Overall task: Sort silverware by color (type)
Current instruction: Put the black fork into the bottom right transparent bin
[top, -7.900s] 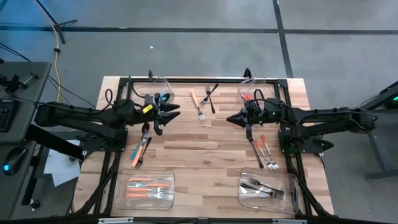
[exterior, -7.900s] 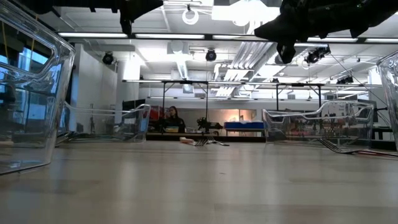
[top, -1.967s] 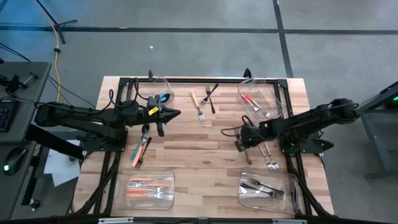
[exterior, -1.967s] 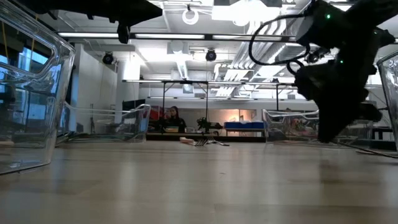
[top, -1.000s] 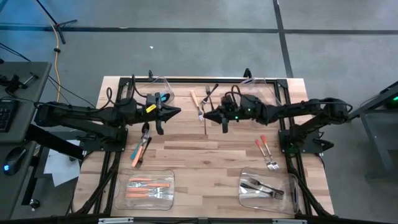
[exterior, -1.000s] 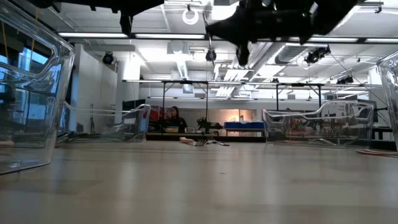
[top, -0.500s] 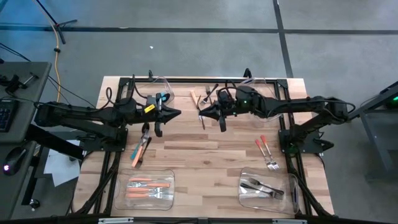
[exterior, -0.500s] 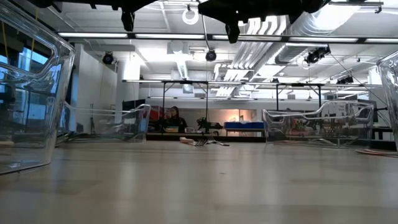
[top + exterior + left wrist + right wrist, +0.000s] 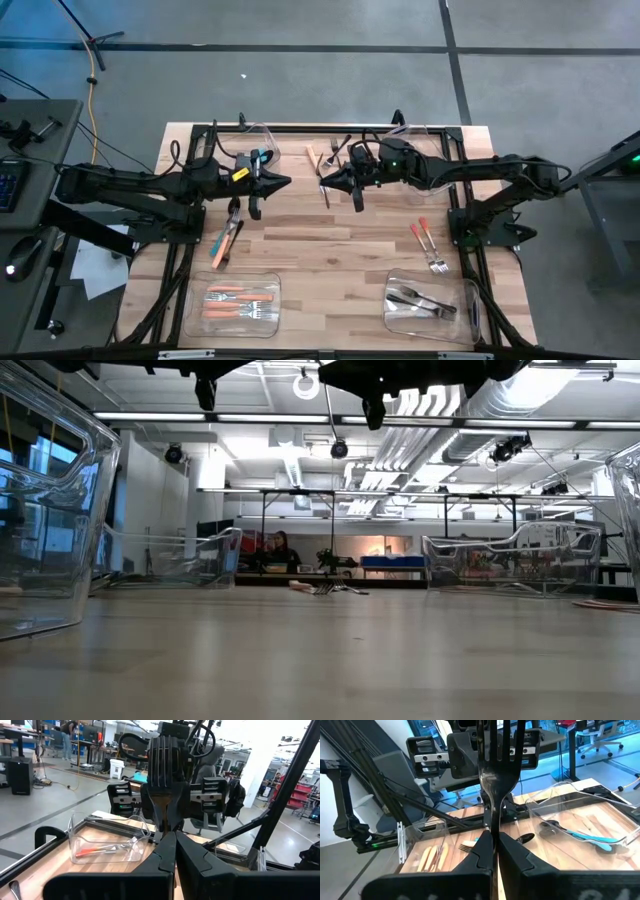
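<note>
Above the table's far middle, the right pincer grips a black fork; the left pincer is closed.

You have a wooden tabletop of butcher-block planks, ringed by a black metal frame. Four clear plastic bins sit near its corners: one at the far left, one at the far right, one at the near left and one at the near right. Around you lies grey concrete floor, a yellow cable crossing it on the left. In the low view a person sits far back in the room.
</note>
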